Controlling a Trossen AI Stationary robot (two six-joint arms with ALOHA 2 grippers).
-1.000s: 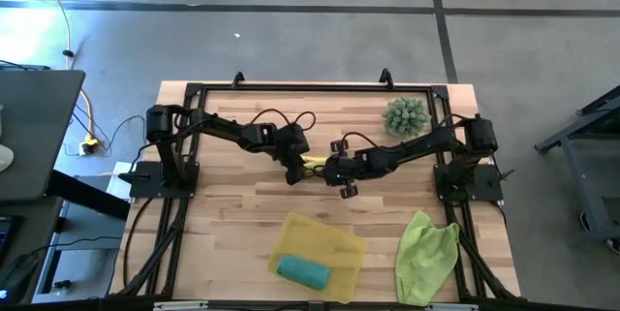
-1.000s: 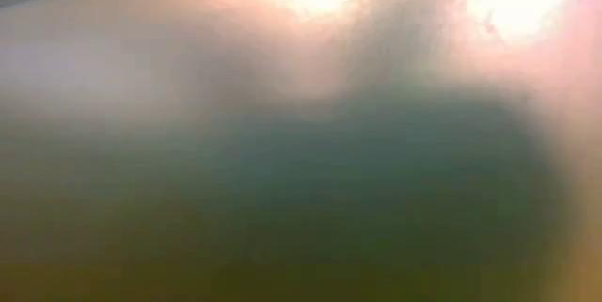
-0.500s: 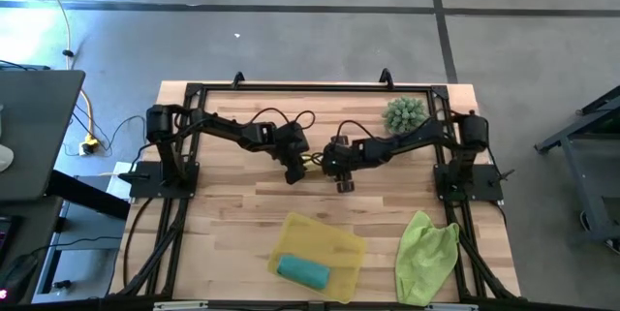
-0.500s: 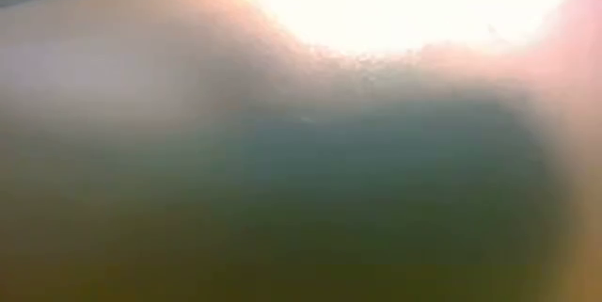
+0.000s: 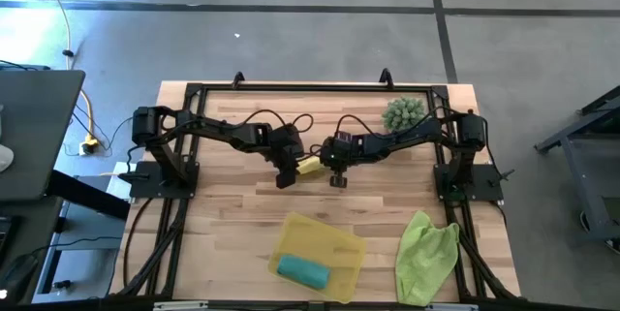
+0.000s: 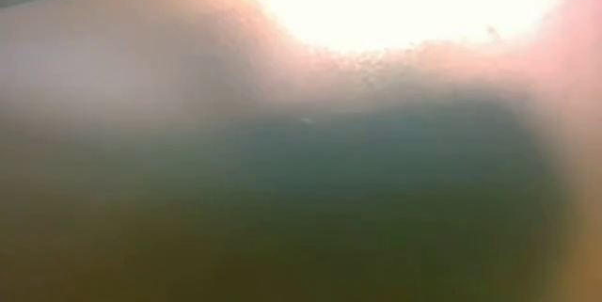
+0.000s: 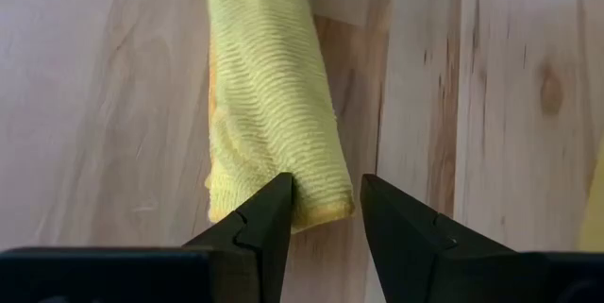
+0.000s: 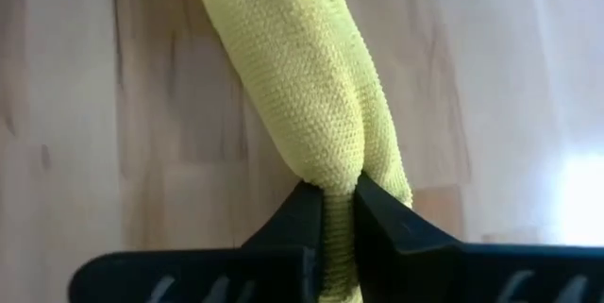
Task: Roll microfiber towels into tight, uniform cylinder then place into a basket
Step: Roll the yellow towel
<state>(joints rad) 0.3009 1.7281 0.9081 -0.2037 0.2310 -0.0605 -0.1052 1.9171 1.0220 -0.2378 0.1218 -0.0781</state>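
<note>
The yellow towel (image 5: 309, 166) lies rolled on the bench (image 5: 223, 204) between your two sets of fingers, one end at each. The right fingers (image 8: 330, 210) are pinched tight on one end, squeezing the nap into a narrow waist between the tips. The left fingers (image 7: 324, 210) stand part open above the other end, one over the cloth and the other just past its edge, not biting into it.

For a tight, even cylinder, get the left fingers pressed onto their end before you lift, so both ends carry the roll together. With only the right end gripped, the free end will likely sag and the outer wrap may loosen. Take the whole thickness of the roll between the left fingers, not just the top layer. Keep both ends level and at steady spacing, so you neither stretch nor buckle the roll.

The basket (image 5: 334, 243) sits well away from both sets of fingers, with the teal towel (image 5: 303, 270) already in it; aim for the bare stretch beside that roll. The lime towel (image 5: 426, 245) waits loose on the bench.
</note>
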